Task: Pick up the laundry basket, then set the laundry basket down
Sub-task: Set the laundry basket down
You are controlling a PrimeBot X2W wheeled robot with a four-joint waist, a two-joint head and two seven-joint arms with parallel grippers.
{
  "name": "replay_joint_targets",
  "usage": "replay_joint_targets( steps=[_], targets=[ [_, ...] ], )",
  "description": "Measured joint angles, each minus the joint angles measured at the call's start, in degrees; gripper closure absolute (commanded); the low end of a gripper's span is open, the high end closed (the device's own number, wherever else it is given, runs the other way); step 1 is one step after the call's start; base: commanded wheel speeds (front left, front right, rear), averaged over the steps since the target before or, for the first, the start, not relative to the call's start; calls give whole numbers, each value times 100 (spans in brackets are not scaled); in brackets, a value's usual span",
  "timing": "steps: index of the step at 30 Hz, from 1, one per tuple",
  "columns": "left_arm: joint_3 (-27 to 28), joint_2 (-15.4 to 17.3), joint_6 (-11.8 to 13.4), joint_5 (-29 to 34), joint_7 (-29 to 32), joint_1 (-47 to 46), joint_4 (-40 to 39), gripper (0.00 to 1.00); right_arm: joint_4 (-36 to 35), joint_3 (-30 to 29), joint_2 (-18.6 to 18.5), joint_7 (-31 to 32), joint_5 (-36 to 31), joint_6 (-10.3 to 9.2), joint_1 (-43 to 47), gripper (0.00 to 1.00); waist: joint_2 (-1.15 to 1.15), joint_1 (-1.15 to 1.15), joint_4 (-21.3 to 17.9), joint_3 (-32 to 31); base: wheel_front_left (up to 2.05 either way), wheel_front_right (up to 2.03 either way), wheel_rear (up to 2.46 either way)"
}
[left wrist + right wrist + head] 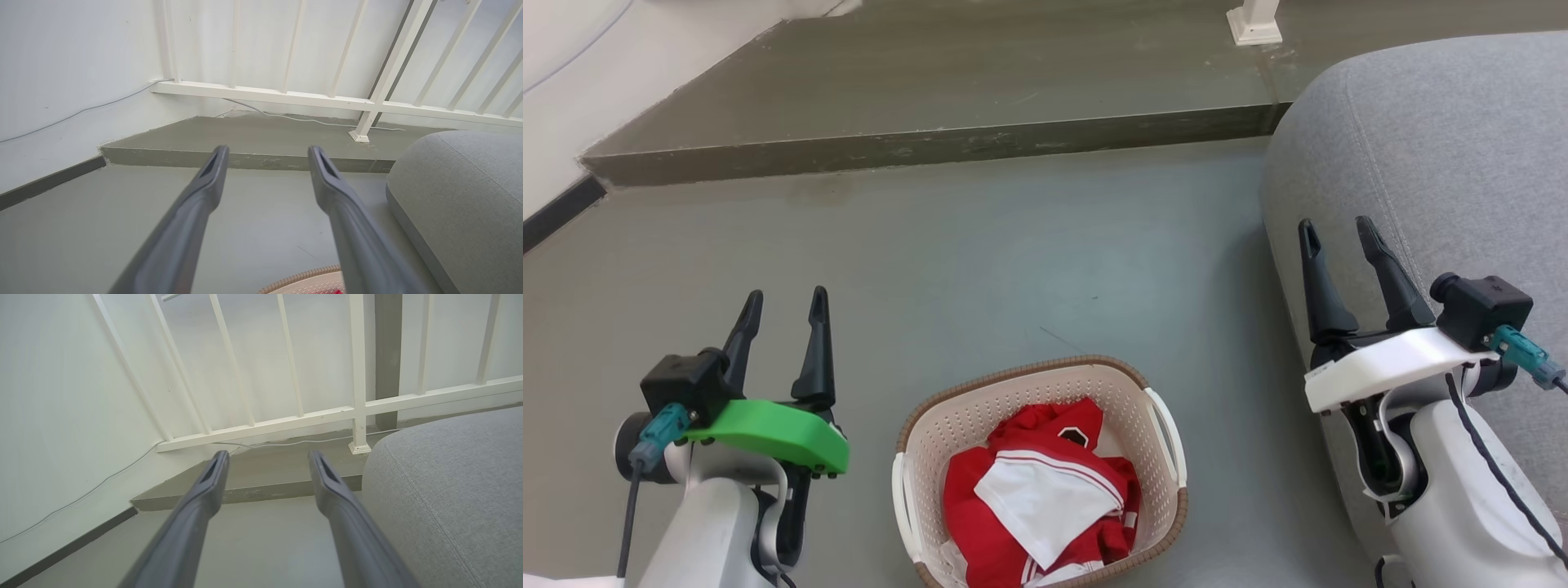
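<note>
While left claw (787, 296), right claw (1335, 225) gape — basket (960, 418) between.

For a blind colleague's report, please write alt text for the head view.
A cream basket of red and white clothes stands on the grey floor between the open left tool and the open right tool, touched by neither. A grey sofa is on the right and a low step runs behind.

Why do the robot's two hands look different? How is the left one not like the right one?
The left gripper wears a green plate; the right gripper wears a white plate. The left gripper is seen against bare floor, the right gripper against the grey sofa. Both stand open, hold nothing, and flank the laundry basket.
</note>
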Motion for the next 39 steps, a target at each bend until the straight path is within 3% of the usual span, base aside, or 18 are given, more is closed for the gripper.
replay_joint_targets(
  steps=[23, 39],
  targets=[
    [314, -298, -201, 363, 0, 376, -254, 0, -167, -222, 253, 0, -371, 253, 357, 0, 0, 0, 28, 35, 0, 0, 0],
    [499, -370, -314, 497, 0, 416, -256, 0, -221, -366, 315, 0, -524, 327, 454, 0, 0, 0, 16, 111, 0, 0, 0]
  ],
)
